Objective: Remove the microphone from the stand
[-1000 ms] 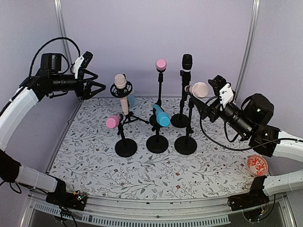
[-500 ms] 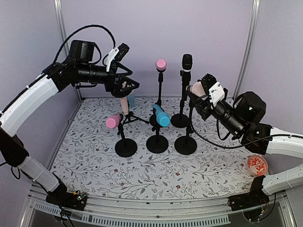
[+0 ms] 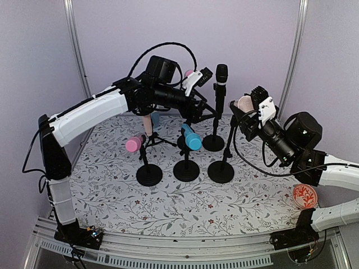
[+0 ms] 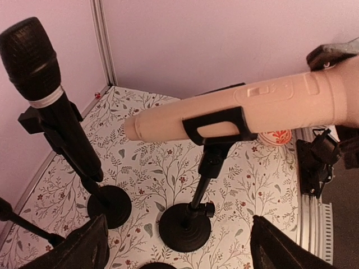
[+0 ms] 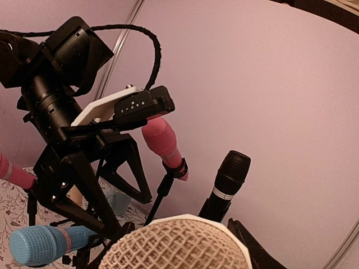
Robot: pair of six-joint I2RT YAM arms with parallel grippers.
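A: Peach microphone (image 4: 247,109)?
B: Seated in its stand (image 4: 197,193), lying near level. Right gripper (image 3: 243,107) clamped on the mesh head.
A: Left gripper (image 4: 179,230)?
B: Jaws wide apart, hanging near the handle end, touching nothing.

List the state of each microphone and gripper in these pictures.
beige microphone: mounted, nearly level
black microphone: mounted, upright
blue microphone: mounted, tilted
front pink microphone: mounted, tilted
left gripper: open
right gripper: at the beige microphone's head, grip unclear
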